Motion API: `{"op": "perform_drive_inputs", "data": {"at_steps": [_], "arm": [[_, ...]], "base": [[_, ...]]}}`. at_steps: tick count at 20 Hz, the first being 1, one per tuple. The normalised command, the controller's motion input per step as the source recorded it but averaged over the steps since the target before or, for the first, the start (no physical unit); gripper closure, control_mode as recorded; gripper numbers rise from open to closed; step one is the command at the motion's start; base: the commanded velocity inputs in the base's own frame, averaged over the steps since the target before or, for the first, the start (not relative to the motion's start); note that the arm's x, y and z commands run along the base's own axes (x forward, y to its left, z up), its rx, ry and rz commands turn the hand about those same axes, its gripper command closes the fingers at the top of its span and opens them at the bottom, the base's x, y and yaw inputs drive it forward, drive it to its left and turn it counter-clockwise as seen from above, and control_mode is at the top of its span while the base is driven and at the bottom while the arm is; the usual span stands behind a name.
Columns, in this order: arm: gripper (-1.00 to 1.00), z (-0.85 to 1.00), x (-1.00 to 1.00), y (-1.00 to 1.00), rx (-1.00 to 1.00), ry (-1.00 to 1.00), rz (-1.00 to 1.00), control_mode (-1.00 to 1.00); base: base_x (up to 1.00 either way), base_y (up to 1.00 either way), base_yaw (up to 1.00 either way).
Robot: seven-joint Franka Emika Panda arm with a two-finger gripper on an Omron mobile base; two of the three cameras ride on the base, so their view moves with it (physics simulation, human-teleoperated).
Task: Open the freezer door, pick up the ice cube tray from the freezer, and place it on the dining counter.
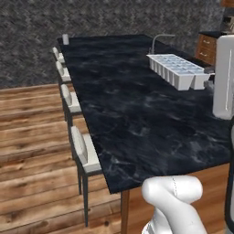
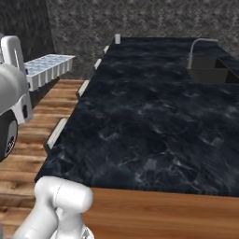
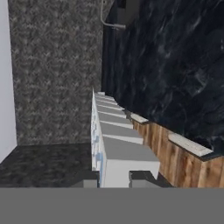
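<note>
Over the desk: small white rectangular ice cube tray [image 1: 177, 69] with a grid of pale-blue square compartments, hanging in the air above the surface, not resting on it.
Tray attitude: lying roughly level in the left base view, long side running away from the arm toward the far end of the desk.
Fingers: two small dark fingers [image 3: 114, 180] clamping the near short end of the tray, one tip showing on each side of its white end wall in the hand view.
Grip: closing tight on the tray, nothing else between the tips.
Desk: long black marble-patterned countertop [image 1: 123, 114] with white veining and a wooden front, stretching away under the tray.
Sink end: curved metal faucet [image 2: 198, 46] standing beside a dark sink basin [image 2: 212, 70] at the far right part of the desk.
Seating: white stools [image 1: 84, 153] lining up along the desk's left edge above a brown plank floor [image 1: 32, 151].
Far corner: small pale cup-like thing [image 1: 66, 39] sitting on the desk, too small for telling more.
</note>
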Motion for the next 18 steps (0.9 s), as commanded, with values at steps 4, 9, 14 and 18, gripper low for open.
{"op": "perform_drive_inputs", "data": {"at_steps": [4, 9, 14, 18], "arm": [[1.00, -0.11, 0.75, -0.08, 0.01, 0.00, 0.01, -1.00], [1.00, -0.29, 1.00, -0.35, 0.05, 0.05, 0.04, -1.00], [1.00, -0.55, 1.00, -0.20, 0.03, 0.21, 0.07, -1.00], [1.00, -0.76, 1.00, 0.00, -0.01, 0.14, 0.09, -1.00]], "base": [[0.25, 0.01, 0.00], [0.00, 0.00, 0.00], [0.00, 0.00, 0.00], [0.00, 0.00, 0.00]]}}
